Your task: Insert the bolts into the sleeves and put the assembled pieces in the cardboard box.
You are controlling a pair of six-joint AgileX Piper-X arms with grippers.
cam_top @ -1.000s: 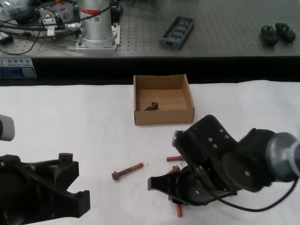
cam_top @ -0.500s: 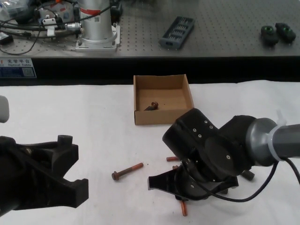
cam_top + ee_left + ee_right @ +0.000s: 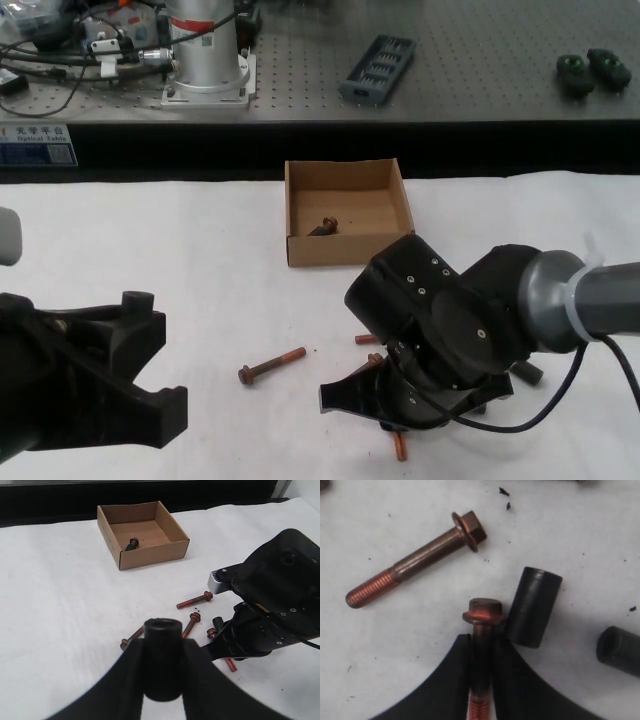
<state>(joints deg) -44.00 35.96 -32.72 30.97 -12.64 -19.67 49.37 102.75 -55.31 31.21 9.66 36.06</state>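
White-covered desk (image 3: pixel 150 260) before a perforated optical table (image 3: pixel 480 80); its dark front rail bears a blue printed label (image 3: pixel 37 143). Your right arm (image 3: pixel 470 330) has turned slightly since a second ago. The cardboard box (image 3: pixel 350 250) holds one assembled piece (image 3: pixel 325 226). Your left fingers (image 3: pixel 127 690) clasp a sleeve (image 3: pixel 162 630); your right fingers (image 3: pixel 452 680) clench a bolt (image 3: pixel 482 615), just beside a loose sleeve (image 3: pixel 534 607). Another bolt (image 3: pixel 272 365) lies apart.

A grey rack (image 3: pixel 378 66) is lying on the perforated table (image 3: pixel 480 50), two dark knobs (image 3: pixel 592 72) sitting well apart from it.
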